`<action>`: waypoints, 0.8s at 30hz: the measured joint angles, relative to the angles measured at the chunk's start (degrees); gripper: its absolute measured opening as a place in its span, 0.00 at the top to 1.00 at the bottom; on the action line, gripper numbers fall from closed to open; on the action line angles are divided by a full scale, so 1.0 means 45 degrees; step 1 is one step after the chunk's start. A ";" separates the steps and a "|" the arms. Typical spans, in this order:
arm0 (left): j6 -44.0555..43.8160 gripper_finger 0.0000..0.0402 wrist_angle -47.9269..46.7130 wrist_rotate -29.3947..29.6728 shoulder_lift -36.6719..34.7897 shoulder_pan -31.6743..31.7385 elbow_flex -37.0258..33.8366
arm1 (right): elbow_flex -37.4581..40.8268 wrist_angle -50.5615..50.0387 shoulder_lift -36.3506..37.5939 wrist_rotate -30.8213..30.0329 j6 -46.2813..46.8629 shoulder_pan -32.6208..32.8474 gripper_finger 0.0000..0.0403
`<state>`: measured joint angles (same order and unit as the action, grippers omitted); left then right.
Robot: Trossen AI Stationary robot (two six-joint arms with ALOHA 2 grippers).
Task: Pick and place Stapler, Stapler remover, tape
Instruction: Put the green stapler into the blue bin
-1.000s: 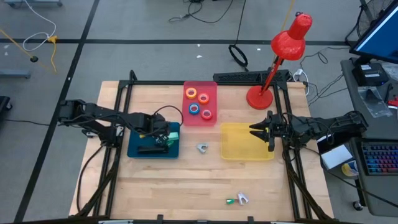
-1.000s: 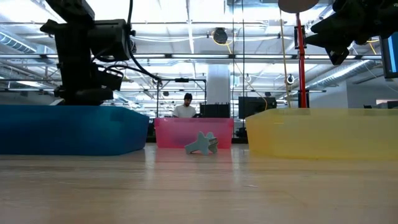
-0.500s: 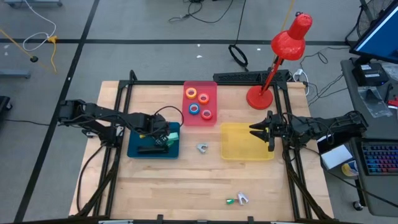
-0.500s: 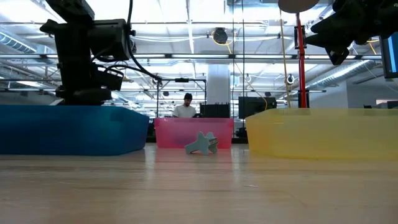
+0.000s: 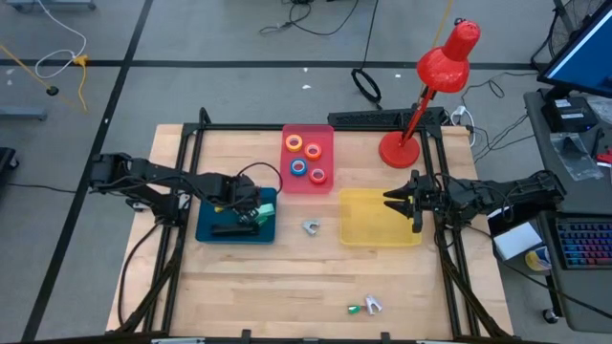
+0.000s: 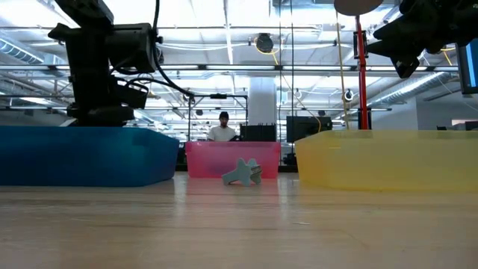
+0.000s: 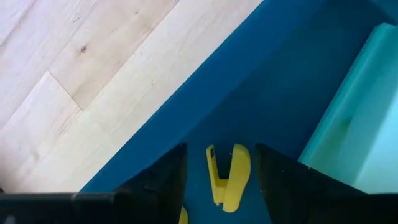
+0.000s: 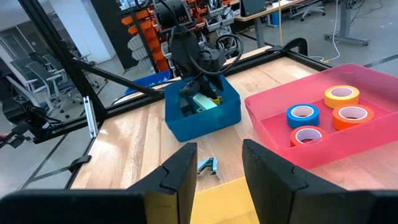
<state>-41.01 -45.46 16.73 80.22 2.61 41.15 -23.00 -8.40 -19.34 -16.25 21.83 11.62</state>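
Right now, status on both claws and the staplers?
Left claw open over blue tray, yellow stapler lying between its fingers. Right claw open, idle above yellow tray. Staple remover loose on table, path clear.

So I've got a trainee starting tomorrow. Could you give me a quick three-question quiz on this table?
1. Which tray holds the tape rolls? A blue, B pink, C yellow.
2. True or false: the left pincer hangs over the red lamp's base.
3. Fill in: the right pincer hovers over the ____ tray.
Key: 1 B, the pink tray; 2 false; 3 yellow, the yellow tray.
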 joint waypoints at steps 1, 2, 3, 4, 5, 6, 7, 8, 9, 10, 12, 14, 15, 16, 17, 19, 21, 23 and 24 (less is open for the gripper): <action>-0.0004 0.53 -0.0095 -0.0006 -0.0039 0.0000 0.0032 | 0.0000 0.0000 -0.0003 0.0000 -0.0002 0.0003 0.69; -0.0021 0.53 -0.0264 -0.0009 -0.0151 0.0000 0.0110 | 0.0000 0.0000 0.0001 0.0000 -0.0002 0.0003 0.69; -0.0053 0.53 -0.0424 0.0021 -0.0286 0.0000 0.0239 | 0.0000 0.0000 -0.0001 0.0000 -0.0002 0.0003 0.69; -0.0139 0.53 -0.0544 0.0060 -0.0423 0.0000 0.0443 | 0.0000 0.0009 0.0002 0.0000 0.0000 0.0003 0.69; -0.0224 0.53 -0.0654 0.0081 -0.0626 0.0000 0.0618 | 0.0000 0.0010 -0.0003 0.0003 -0.0001 0.0003 0.69; -0.0325 0.53 -0.0743 0.0075 -0.0843 -0.0001 0.0857 | 0.0000 0.0017 -0.0005 0.0005 0.0000 0.0003 0.69; -0.0438 0.53 -0.0719 0.0052 -0.1089 -0.0030 0.1171 | 0.0000 0.0062 -0.0003 0.0002 0.0003 0.0001 0.69; -0.0579 0.53 -0.0624 -0.0005 -0.1385 -0.0092 0.1487 | 0.0000 0.0107 -0.0003 0.0005 0.0003 0.0002 0.69; -0.0702 0.53 -0.0555 -0.0037 -0.1684 -0.0181 0.1821 | 0.0000 0.0114 -0.0003 0.0005 0.0010 0.0003 0.69; -0.0729 0.53 -0.0465 -0.0095 -0.1953 -0.0302 0.2141 | 0.0000 0.0122 -0.0003 0.0005 0.0112 0.0003 0.69; -0.0733 0.53 -0.0242 -0.0295 -0.2468 -0.0605 0.2732 | 0.0000 0.0108 -0.0007 0.0005 0.0668 0.0003 0.69; -0.0879 0.53 -0.0018 -0.0355 -0.3002 -0.0985 0.3203 | 0.0000 0.0107 -0.0005 0.0005 0.1286 0.0003 0.69; -0.1009 0.53 0.0071 -0.0345 -0.3236 -0.1203 0.3399 | 0.0000 0.0107 -0.0003 0.0006 0.1566 0.0000 0.69; -0.1151 0.53 0.0140 -0.0333 -0.3483 -0.1437 0.3524 | 0.0000 0.0104 -0.0006 0.0013 0.1872 0.0001 0.69; -0.1328 0.53 0.0180 -0.0322 -0.3729 -0.1719 0.3588 | 0.0000 0.0095 -0.0008 0.0012 0.2189 0.0003 0.69; -0.1921 0.53 0.0407 -0.0339 -0.4125 -0.2348 0.3592 | 0.0000 0.0097 -0.0003 0.0015 0.2716 0.0006 0.69; -0.2435 0.53 0.0762 -0.0077 -0.4476 -0.3218 0.3541 | 0.0000 0.0097 -0.0028 0.0130 0.3080 0.0023 0.69; -0.2811 0.53 0.1077 0.0764 -0.4602 -0.4278 0.3471 | 0.0000 0.0116 -0.0044 0.0884 0.3143 0.0018 0.69; -0.3020 0.53 0.1281 0.1344 -0.4622 -0.4832 0.3452 | 0.0000 0.0165 -0.0058 0.1387 0.3140 0.0023 0.69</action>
<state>-54.60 -39.69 22.78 59.42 -19.13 56.69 -23.00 -7.66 -19.60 -10.01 35.96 11.73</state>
